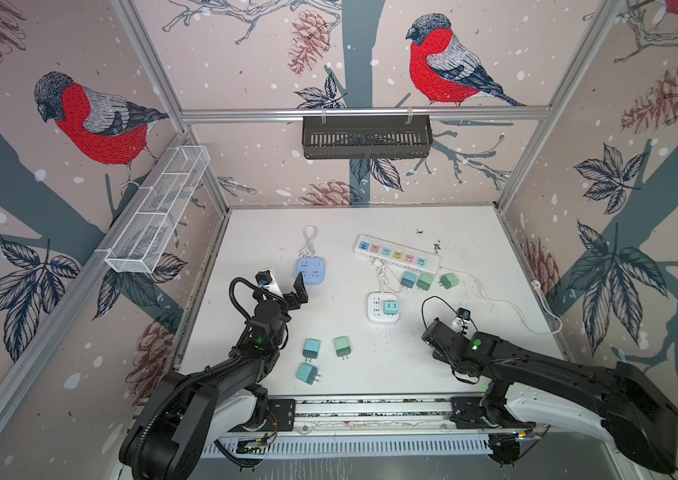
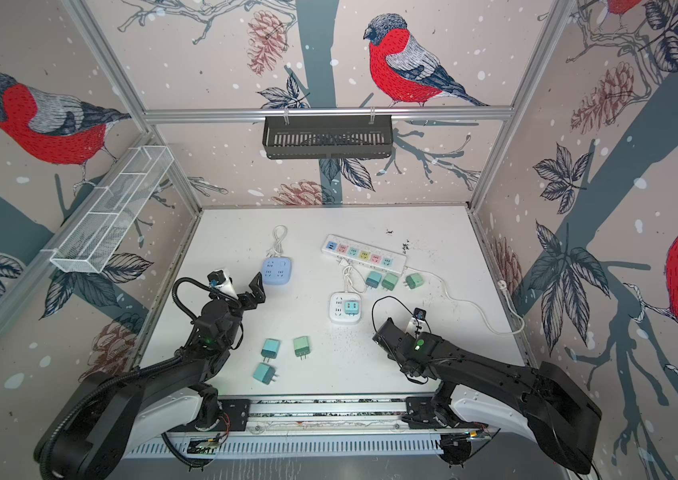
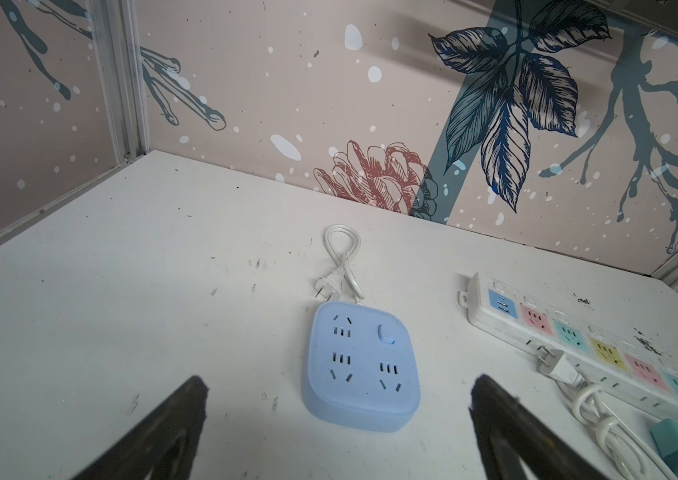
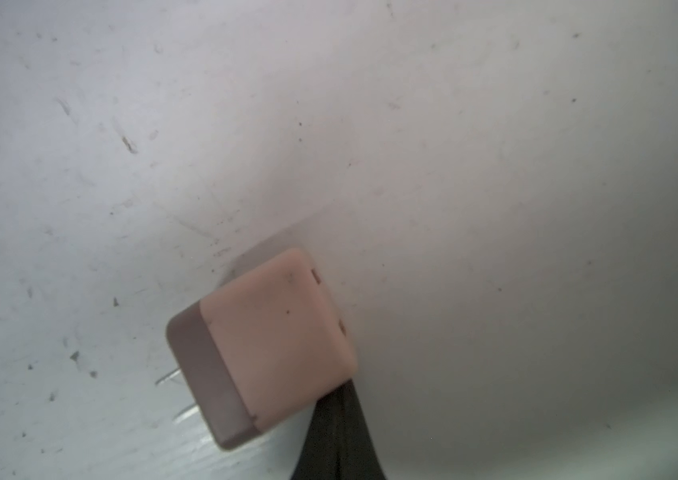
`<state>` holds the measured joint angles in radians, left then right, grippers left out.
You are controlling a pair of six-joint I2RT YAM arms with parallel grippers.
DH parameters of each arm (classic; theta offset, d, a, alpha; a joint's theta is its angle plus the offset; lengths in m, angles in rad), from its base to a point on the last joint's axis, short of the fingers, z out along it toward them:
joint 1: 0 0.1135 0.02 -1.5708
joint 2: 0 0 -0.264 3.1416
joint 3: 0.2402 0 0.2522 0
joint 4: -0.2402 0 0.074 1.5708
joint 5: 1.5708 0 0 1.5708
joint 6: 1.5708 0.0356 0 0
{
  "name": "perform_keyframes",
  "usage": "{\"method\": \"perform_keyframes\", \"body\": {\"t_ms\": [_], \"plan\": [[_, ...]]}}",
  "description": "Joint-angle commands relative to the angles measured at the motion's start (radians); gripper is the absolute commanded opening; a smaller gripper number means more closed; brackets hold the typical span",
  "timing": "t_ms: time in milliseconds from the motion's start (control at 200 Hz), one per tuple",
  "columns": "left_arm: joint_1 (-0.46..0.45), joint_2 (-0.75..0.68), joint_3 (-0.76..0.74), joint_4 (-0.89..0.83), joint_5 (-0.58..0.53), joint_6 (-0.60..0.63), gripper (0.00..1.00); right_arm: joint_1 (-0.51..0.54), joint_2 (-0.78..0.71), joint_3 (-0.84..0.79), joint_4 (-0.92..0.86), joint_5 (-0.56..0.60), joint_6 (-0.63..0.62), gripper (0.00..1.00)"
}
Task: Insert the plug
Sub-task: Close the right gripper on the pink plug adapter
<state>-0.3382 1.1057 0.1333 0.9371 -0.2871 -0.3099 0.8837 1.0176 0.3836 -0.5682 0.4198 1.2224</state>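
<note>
1. The right pincer (image 4: 339, 419) is clenched, and nothing shows between its jaws. A plug (image 4: 262, 353) lies flat on the bench (image 4: 495, 166) just beside its tip, prongs level with the surface. Whether the two touch cannot be told.
2. In both top views that plug is hidden under the right arm, which reaches over the front right part of the bench.
3. The left pincer (image 3: 339, 381) is released, jaws wide, hovering just in front of the blue socket block (image 3: 360, 365). This block sits in the left half of the bench with every socket empty.
4. A second plug (image 1: 391, 307) is already seated in the white socket block (image 1: 378, 318) near the middle. Six loose plugs (image 1: 311, 348) lie about, three near the front edge and three beside the power strip (image 1: 397, 251).
5. The step in hand looks like the pick-up, since no plug is gripped yet.
6. The next move probably calls for the right pincer to open, straddle the plug's sides and close firmly. It would then turn the prongs downward and carry the plug to an empty socket.
</note>
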Motion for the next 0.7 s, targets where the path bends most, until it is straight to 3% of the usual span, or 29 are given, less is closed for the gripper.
{"method": "perform_keyframes", "body": {"t_ms": [0,290,520,605,695], "plan": [[0.001,0.002,0.007,0.046,0.006,-0.005,0.98,-0.047,-0.007,-0.001,0.079,0.021,-0.078,0.02],[0.001,0.003,0.008,0.045,0.006,-0.005,0.98,-0.180,0.076,0.023,0.215,-0.030,-0.226,0.03],[0.001,0.006,0.010,0.043,0.009,-0.003,0.98,-0.190,0.184,0.079,0.272,-0.039,-0.299,0.07],[0.001,0.006,0.009,0.043,0.007,-0.004,0.98,-0.189,0.193,0.090,0.263,-0.021,-0.302,0.16],[0.002,0.006,0.011,0.042,0.005,-0.005,0.98,-0.186,0.171,0.091,0.251,-0.004,-0.298,0.31]]}}
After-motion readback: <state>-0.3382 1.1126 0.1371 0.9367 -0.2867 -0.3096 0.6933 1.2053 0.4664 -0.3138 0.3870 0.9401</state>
